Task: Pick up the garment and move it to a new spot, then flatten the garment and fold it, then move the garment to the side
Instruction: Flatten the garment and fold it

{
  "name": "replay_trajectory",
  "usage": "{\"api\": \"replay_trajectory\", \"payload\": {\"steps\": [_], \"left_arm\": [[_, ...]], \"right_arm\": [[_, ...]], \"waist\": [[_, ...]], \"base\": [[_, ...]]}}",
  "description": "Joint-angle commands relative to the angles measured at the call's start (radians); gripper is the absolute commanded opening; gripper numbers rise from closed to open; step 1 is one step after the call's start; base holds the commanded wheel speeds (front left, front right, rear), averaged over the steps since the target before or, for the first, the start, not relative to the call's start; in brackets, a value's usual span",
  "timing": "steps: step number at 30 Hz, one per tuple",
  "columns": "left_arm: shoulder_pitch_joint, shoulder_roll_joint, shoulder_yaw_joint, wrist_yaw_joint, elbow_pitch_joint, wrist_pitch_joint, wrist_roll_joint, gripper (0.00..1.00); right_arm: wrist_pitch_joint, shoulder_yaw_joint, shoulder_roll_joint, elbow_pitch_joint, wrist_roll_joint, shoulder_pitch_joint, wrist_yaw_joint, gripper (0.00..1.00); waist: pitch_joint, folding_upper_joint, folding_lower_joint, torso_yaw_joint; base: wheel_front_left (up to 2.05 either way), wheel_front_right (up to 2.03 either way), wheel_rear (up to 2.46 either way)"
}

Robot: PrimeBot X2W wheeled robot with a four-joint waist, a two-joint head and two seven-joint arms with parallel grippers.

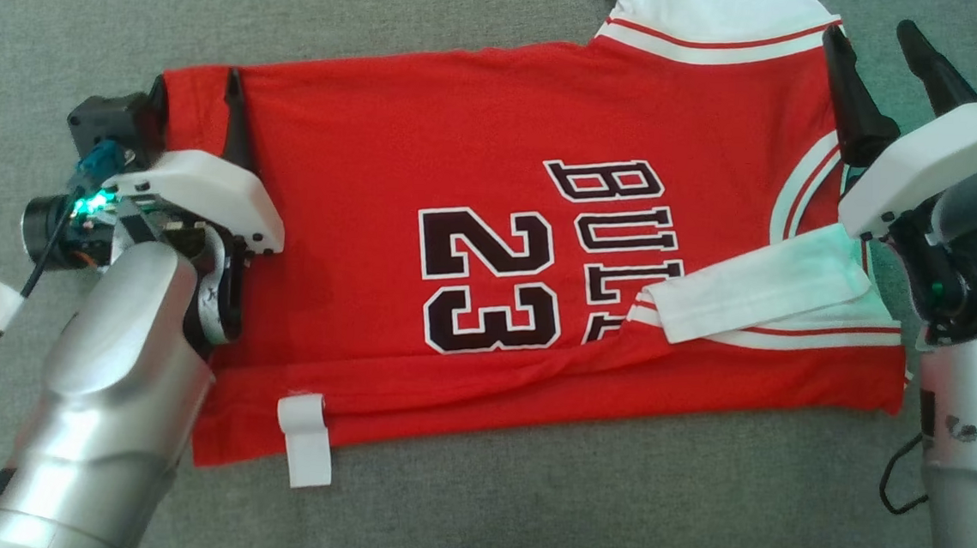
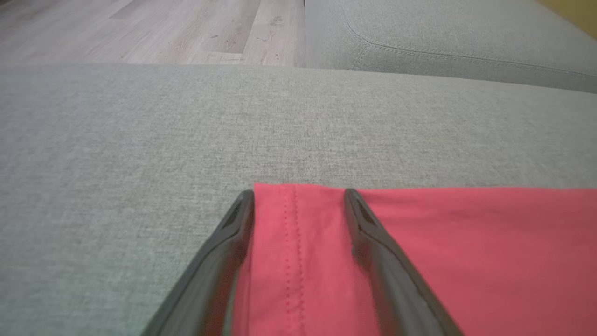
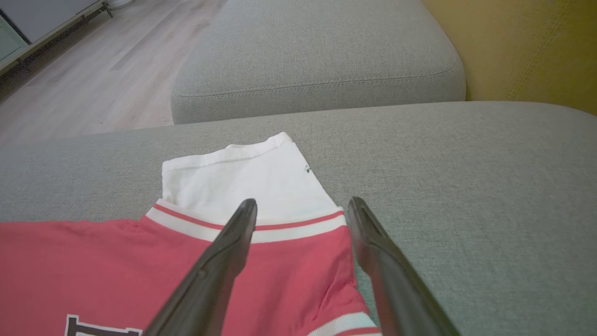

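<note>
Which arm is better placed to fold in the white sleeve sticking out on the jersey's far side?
Probably right. The right gripper is open with its fingers at the seam of that sleeve. The left gripper is open at the hem, the other end of the jersey.

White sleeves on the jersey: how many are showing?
2. The far sleeve sticks out flat beyond the jersey; the folded sleeve lies across its red front.
</note>
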Motion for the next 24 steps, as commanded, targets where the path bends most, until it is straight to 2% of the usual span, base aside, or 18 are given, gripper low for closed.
{"api": "replay_trajectory", "payload": {"steps": [1, 10, 11, 12, 14, 15, 18, 24], "left_arm": [[-0.003, 0.016, 0.04, 0.015, 0.009, -0.005, -0.008, 1.0], [0.027, 0.013, 0.052, 0.016, 0.002, 0.03, -0.048, 1.0], [0.028, 0.015, 0.056, 0.018, -0.002, 0.031, -0.052, 0.95], [0.03, 0.018, 0.057, 0.02, -0.004, 0.037, -0.054, 0.7], [0.031, 0.019, 0.06, 0.02, -0.003, 0.047, -0.062, 0.34], [0.031, 0.02, 0.057, 0.017, 0.001, 0.057, -0.065, 0.0], [0.032, 0.016, 0.052, 0.007, 0.007, 0.08, -0.077, 0.0], [0.033, 0.004, 0.049, -0.007, -0.011, 0.053, -0.084, 0.0]], "right_arm": [[-0.006, 0.009, -0.008, -0.033, 0.011, -0.003, 0.007, 1.0], [-0.004, 0.0, -0.01, -0.044, 0.014, 0.011, 0.007, 1.0], [0.0, -0.001, -0.009, -0.045, 0.014, 0.012, 0.007, 1.0], [0.004, -0.001, -0.009, -0.046, 0.016, 0.013, 0.007, 1.0], [0.009, -0.001, -0.007, -0.05, 0.016, 0.013, 0.007, 1.0], [0.012, -0.001, -0.006, -0.052, 0.017, 0.013, 0.007, 1.0], [0.02, 0.0, -0.005, -0.056, 0.019, 0.011, 0.007, 1.0], [0.06, 0.001, -0.021, -0.047, 0.036, -0.025, 0.007, 1.0]], "waist": [[0.002, 0.0, -0.0001, 0.001], [-0.004, 0.0, -0.0001, 0.01], [-0.002, 0.0, -0.0001, 0.011], [0.001, 0.0, -0.0001, 0.011], [0.009, 0.0, -0.0001, 0.01], [0.013, 0.0, -0.0001, 0.009], [0.022, 0.0, -0.0001, 0.009], [0.035, 0.0, -0.0001, 0.022]], "base": [[0.0, 0.0, 0.0], [0.0, 0.0, 0.0], [0.0, 0.0, 0.0], [0.0, 0.0, 0.0], [0.0, 0.0, 0.0], [0.0, 0.0, 0.0], [0.0, 0.0, 0.0], [0.0, 0.0, 0.0]]}}
